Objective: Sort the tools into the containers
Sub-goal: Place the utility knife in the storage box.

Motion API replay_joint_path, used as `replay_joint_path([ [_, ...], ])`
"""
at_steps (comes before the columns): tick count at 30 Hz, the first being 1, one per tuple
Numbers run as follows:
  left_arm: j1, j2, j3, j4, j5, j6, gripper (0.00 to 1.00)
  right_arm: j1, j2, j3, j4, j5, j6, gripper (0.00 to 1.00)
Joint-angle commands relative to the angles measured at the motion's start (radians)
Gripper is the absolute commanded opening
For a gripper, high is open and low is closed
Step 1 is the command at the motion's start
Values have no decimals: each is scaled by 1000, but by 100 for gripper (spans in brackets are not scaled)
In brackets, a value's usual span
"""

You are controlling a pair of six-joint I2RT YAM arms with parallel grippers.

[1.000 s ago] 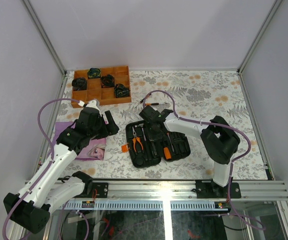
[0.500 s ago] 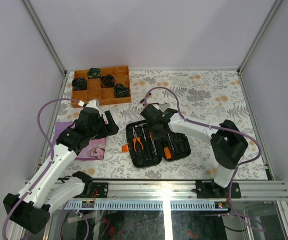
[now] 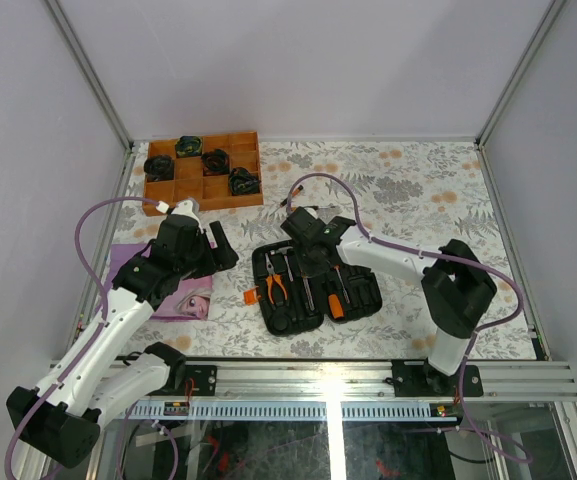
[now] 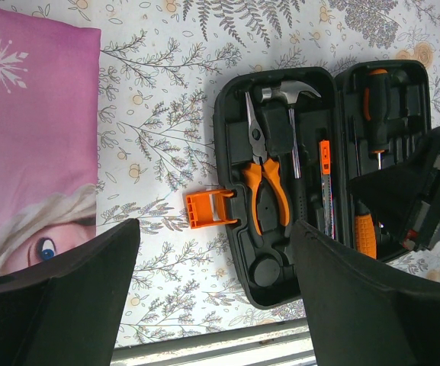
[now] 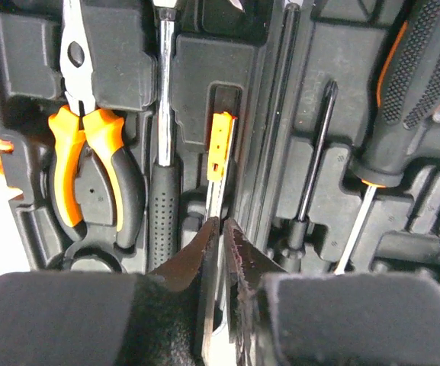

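Black moulded slots are close to full as the right claw (image 5: pixel 220 229) hovers shut and empty above a slim orange-tipped tool (image 5: pixel 220 141). The tool lies along its groove near the middle of the open tool case (image 4: pixel 222 145), just beside the handle of the hammer (image 4: pixel 290 93). The claw's tips stand almost together above the shank, though the wrist view does not make clear whether the tool is pressed fully home.

In the past second the right arm swung its elbow out toward the right side of the flowered bench (image 3: pixel 418 190). Its claw slid a little toward the far end of the case, and it has risen and is still moving. That rise suggests the placing is in its last stage, with moving further away the likely next move. A stray knock could tip the thin tool out of its groove.

Orange-handled pliers (image 5: pixel 90 175) sit seated on the hammer's other side, and a black-and-orange screwdriver (image 5: pixel 422 69) rests in the case's other half. The left claw (image 3: pixel 216 248) has kept its place well apart from the work, its fingers wide open over the bench near the orange latch (image 4: pixel 208 207) and a purple picture (image 4: pixel 29 130). The wooden tray (image 3: pixel 203 205) stands at the far left corner
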Motion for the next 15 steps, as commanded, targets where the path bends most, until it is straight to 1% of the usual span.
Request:
replay_joint_path([
  [1,4,-11,-10,46,13,13,79,3,39,21,33,-29,-9,13],
  [15,4,-8,-9,46,14,14,79,3,107,24,19,-32,-13,7],
])
